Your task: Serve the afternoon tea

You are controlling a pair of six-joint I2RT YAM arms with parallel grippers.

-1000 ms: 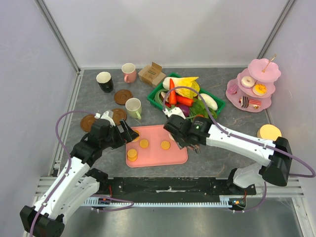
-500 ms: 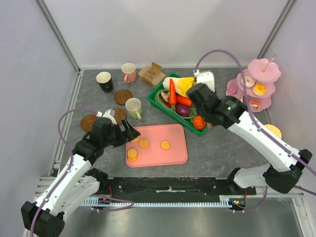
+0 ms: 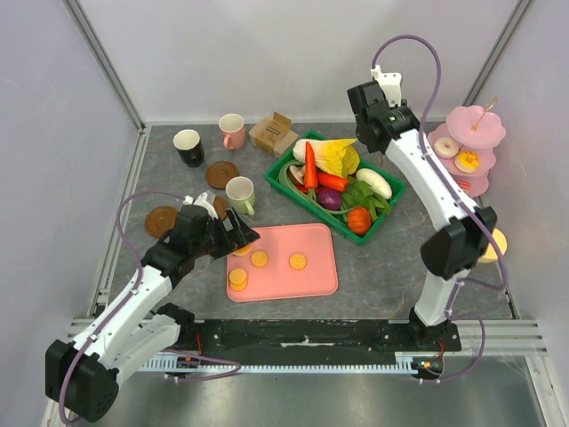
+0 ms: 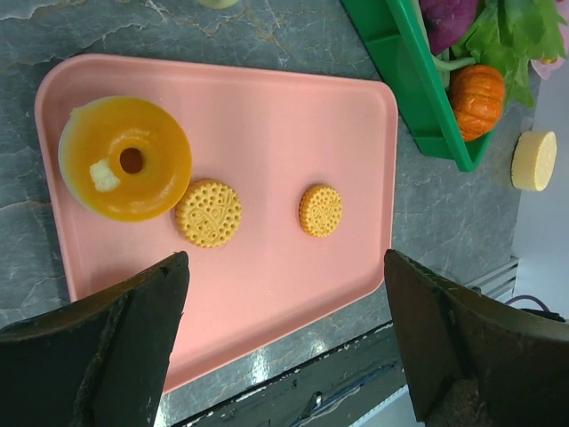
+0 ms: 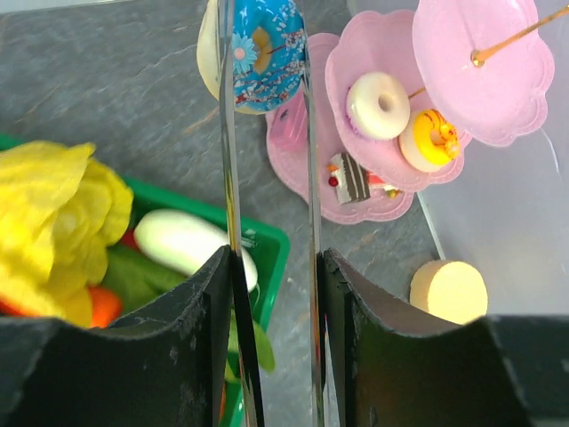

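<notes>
My right gripper (image 3: 372, 133) is raised over the back of the green basket, left of the pink tiered stand (image 3: 462, 160). In the right wrist view it (image 5: 274, 258) is shut on metal tongs that hold a blue iced donut (image 5: 262, 53). The stand (image 5: 524, 80) holds a white donut (image 5: 378, 104), a yellow donut (image 5: 428, 140) and a striped cake slice (image 5: 351, 178). My left gripper (image 3: 236, 233) is open and empty over the pink tray (image 4: 267, 107), which holds an orange donut (image 4: 124, 158) and several biscuits (image 4: 207, 213). Black (image 3: 188, 147), pink (image 3: 233, 131) and pale-green (image 3: 241, 194) mugs stand by brown coasters (image 3: 222, 174).
A green basket (image 3: 391, 189) of toy vegetables sits mid-table, right of the cardboard box (image 3: 273, 133). A yellow round block (image 3: 487, 238) lies at the right edge, below the stand. Frame walls close in both sides and the back.
My right arm has lifted from the tray's right end, passed over the basket and risen toward the back near the stand. My left gripper has shifted slightly right along the tray's edge.
</notes>
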